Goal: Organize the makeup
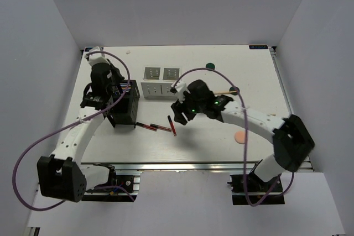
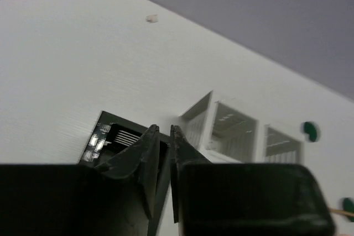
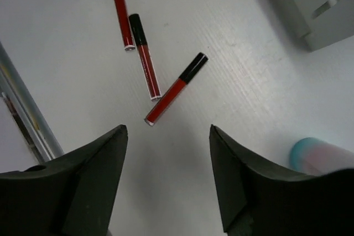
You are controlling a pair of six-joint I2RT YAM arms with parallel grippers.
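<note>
Three slim red-and-black tubes lie side by side on the table in front of the black holder. In the right wrist view the nearest tube lies just ahead of my open, empty right gripper, which hovers above the table. A white bottle with a blue base lies at that gripper's right. My left gripper sits at the holder's top; its jaws are nearly together with nothing between them. A pink pad, a wooden stick and a green disc lie on the right.
The white two-compartment box stands at the back middle, right of the holder; it also shows in the left wrist view and the right wrist view. A metal rail runs along the near table edge. Grey walls enclose the table.
</note>
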